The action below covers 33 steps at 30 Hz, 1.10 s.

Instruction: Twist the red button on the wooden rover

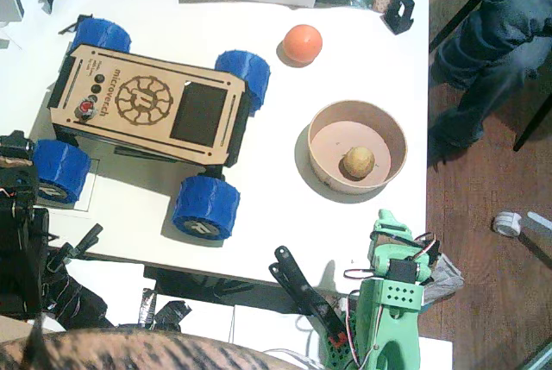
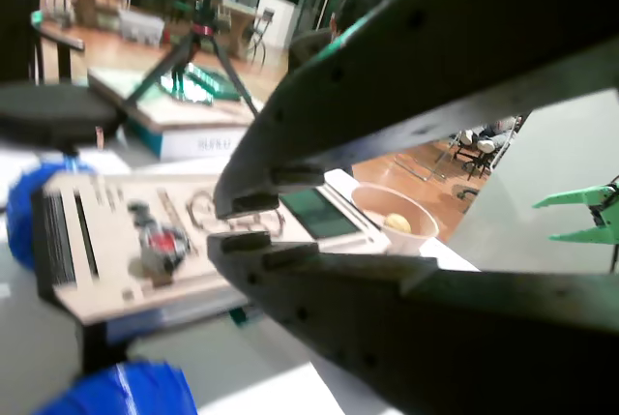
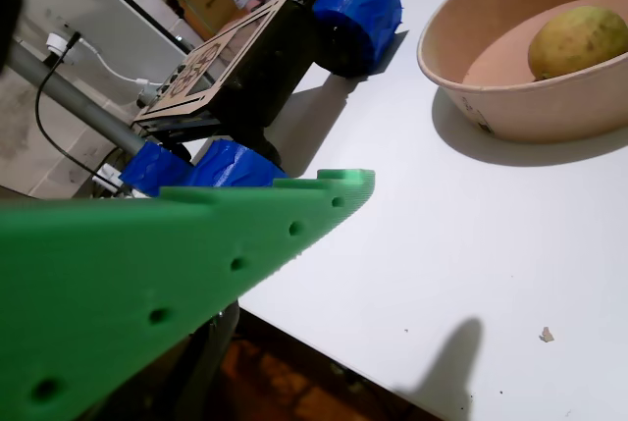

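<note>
**Rover waiting, both arms back at the near edge**

We are seeing the wooden rover (image 1: 147, 104) sitting on the left half of the white table (image 1: 362, 68), with the red button (image 1: 86, 110) lying at the left end of its deck. In a wrist view the left gripper (image 2: 242, 223) is pointing at the button (image 2: 166, 244) from a short way off, its black jaws standing slightly parted around nothing. The left arm is showing only as dark hardware at the left edge of the fixed view. The right gripper (image 3: 343, 185) is hanging over the near table edge, well apart from the rover; we are seeing its two green fingers standing open. A wooden bowl (image 1: 358, 147) is holding a yellowish fruit (image 1: 358, 162), with an orange ball (image 1: 302, 43) beyond. A person's legs (image 1: 483, 51) are showing at the right, over wooden flooring.
</note>
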### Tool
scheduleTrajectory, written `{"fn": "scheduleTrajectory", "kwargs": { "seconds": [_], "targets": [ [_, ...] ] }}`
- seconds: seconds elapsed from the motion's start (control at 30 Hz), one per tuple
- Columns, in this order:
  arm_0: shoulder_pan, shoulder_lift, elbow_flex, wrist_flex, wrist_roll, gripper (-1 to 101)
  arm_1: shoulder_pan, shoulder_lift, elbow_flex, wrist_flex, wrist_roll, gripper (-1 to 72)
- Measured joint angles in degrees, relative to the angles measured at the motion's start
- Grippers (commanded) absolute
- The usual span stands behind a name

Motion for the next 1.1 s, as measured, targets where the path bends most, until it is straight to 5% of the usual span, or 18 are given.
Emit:
{"fn": "scheduleTrajectory", "kwargs": {
  "seconds": [0.5, 1.1],
  "targets": [
    [0.0, -29.6, -8.1, -12.6, 0.0, 0, 0.0, 0.0, 0.0, 0.0, 0.0, 20.4],
    [0.3, -76.1, -37.4, -8.5, 0.0, 0, 0.0, 0.0, 0.0, 0.0, 0.0, 20.4]
  ]
}}
